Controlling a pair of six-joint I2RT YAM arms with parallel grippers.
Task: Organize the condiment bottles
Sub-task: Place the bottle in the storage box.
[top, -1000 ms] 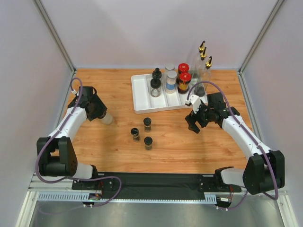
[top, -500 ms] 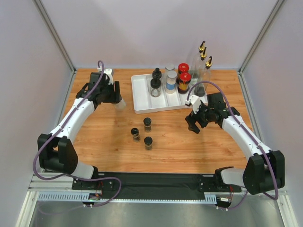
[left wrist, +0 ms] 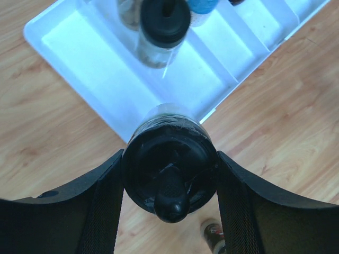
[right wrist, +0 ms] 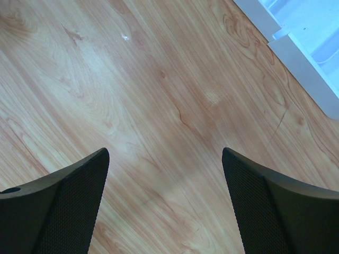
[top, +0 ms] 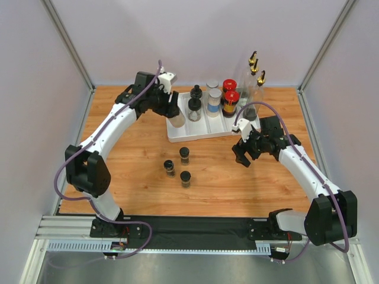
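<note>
My left gripper [top: 173, 112] is shut on a medium black-lidded clear jar [left wrist: 169, 164] and holds it over the near left part of the white divided tray [top: 176, 135]. The tray holds two black-lidded jars [top: 194, 106], two grey-lidded clear jars [top: 214, 102] and two red-capped amber jars [top: 231, 102]. Another black-lidded jar [left wrist: 164, 24] stands in the tray [left wrist: 95, 69] just beyond my held jar. Three small black-lidded jars [top: 184, 155] stand on the wood in front of the tray. My right gripper [top: 243, 155] is open and empty over bare wood [right wrist: 167, 201].
Three tall clear gold-spouted bottles [top: 253, 83] stand at the tray's right end, behind my right arm. A corner of the tray [right wrist: 296, 53] shows in the right wrist view. Grey walls close the table on the left, back and right.
My left arm has swung from the table's left side to the right and back, carrying the black-lidded jar to the tray. The right arm has not moved.
</note>
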